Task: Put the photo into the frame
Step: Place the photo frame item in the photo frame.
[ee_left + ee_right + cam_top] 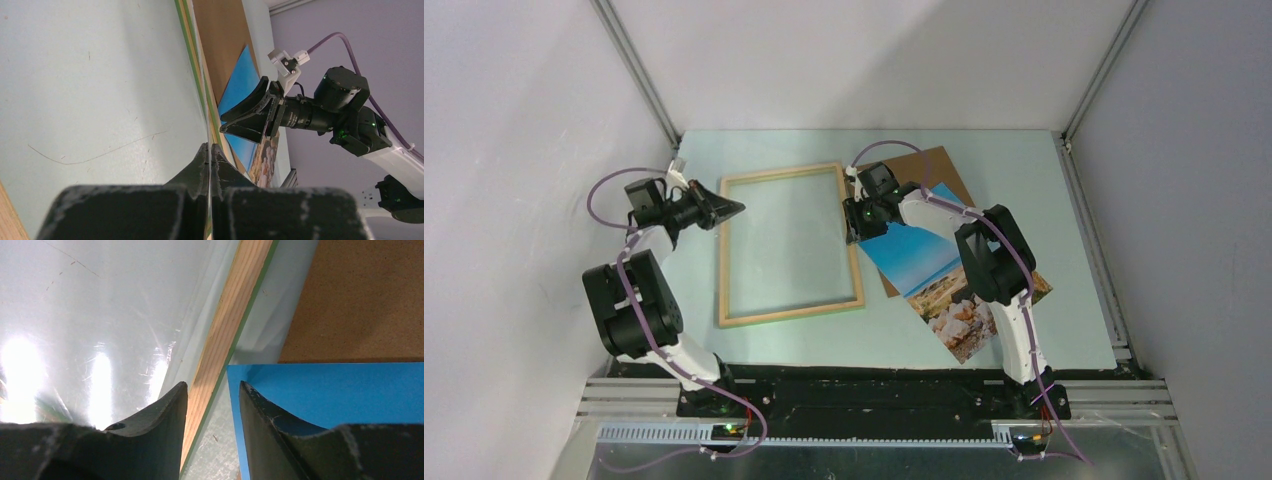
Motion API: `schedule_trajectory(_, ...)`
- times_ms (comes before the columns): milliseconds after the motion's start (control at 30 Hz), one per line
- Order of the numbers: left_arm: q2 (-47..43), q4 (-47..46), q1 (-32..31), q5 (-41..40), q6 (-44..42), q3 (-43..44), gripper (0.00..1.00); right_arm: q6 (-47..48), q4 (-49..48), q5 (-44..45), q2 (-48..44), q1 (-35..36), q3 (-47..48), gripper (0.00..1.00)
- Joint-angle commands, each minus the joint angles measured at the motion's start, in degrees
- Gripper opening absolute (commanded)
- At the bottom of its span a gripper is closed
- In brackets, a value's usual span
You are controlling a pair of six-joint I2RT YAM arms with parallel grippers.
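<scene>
Figuring the thin blue-sky-and-rocks paper photo (pixel 924 262), lying just beside the pale wooden frame (pixel 790 312), is light and floppy, I'd pinch its blue corner; right jaws apart above it, left jaws together.

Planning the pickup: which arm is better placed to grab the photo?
Right. Its open end effector is at the photo corner; the left end effector is shut, across the frame.

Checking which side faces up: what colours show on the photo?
The photo shows blue above and pale sandy rocks below, clearest in the top external view.
</scene>
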State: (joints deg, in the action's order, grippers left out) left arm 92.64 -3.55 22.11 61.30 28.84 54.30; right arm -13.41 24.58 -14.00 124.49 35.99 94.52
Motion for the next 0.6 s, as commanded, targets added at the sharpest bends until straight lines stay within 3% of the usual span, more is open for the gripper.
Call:
schedule_trajectory(0, -0.6, -5.0, -0.3, 1.6, 2.4, -0.5, 0.00, 0.1, -1.1, -0.6, -1.0, 0.0, 0.9, 0.47)
schedule_trajectory(567, 3.7, -13.8, -1.9, -0.6, 9.0, -2.2, 0.00, -0.1, -1.6, -2.3, -0.9, -0.3, 0.7, 0.48)
